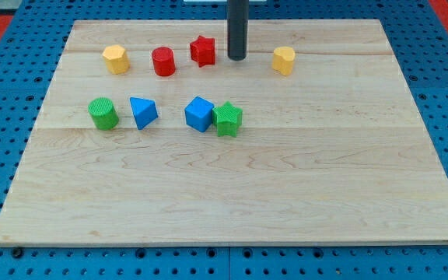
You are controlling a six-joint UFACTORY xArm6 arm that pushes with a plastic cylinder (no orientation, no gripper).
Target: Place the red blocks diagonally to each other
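Note:
A red cylinder [163,61] and a red star block [203,50] sit near the view's top of the wooden board [286,187], side by side, the star a little higher and to the right. My tip [236,59] is just right of the red star, a small gap apart from it.
A yellow block [116,58] is left of the red cylinder and a yellow block [284,60] right of my tip. Lower down stand a green cylinder [103,113], a blue triangle [143,112], a blue cube [199,113] and a green star [227,119] touching it.

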